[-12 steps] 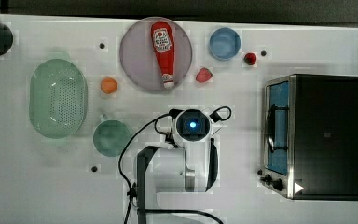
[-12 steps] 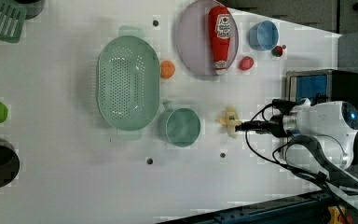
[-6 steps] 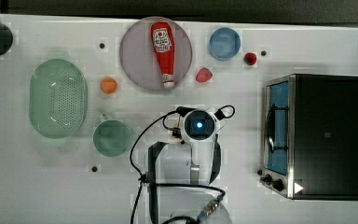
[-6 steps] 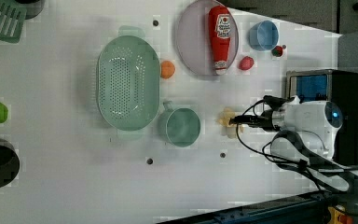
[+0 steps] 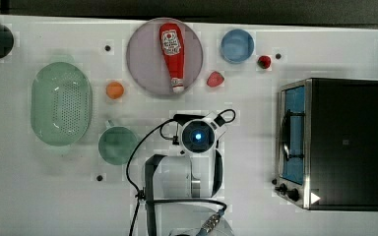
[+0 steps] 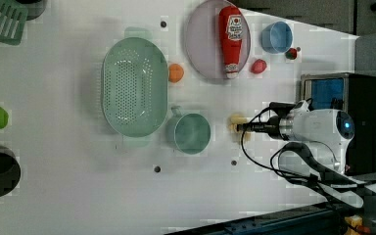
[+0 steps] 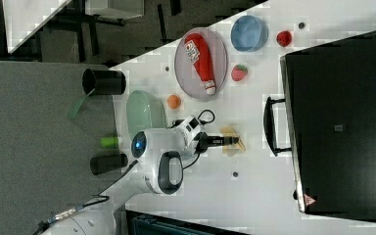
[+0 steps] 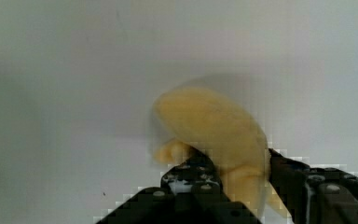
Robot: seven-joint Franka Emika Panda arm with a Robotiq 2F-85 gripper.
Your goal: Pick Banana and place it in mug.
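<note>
Gripper [image 8: 235, 179]: black fingers set on either side of the banana [image 8: 214, 126], closed in against its flanks; the yellow fruit lies on the white desk [image 8: 65, 70] between them.

Banana, left view [image 6: 236, 122]: on the desk at the gripper [image 6: 245, 127] tip, just to the left view's right of the mug, apart from it.

Mug [image 6: 192, 133]: small, round, pale teal, stub handle; upright, close to the colander's rim.

Colander [image 6: 134, 87]: oval, green, perforated, at the left view's left of the mug.

Orange ball [image 6: 176, 72]: between colander and plate.

Plate [image 6: 200, 44]: round, grey, carrying a red ketchup bottle [image 6: 231, 35] laid flat.

Strawberry [image 6: 258, 65]: just beside the plate.

Blue bowl [image 6: 276, 36]: beyond the strawberry, a small red fruit [image 6: 291, 53] near it.

Toaster oven [image 5: 332, 142]: black, at the top view's right.
</note>
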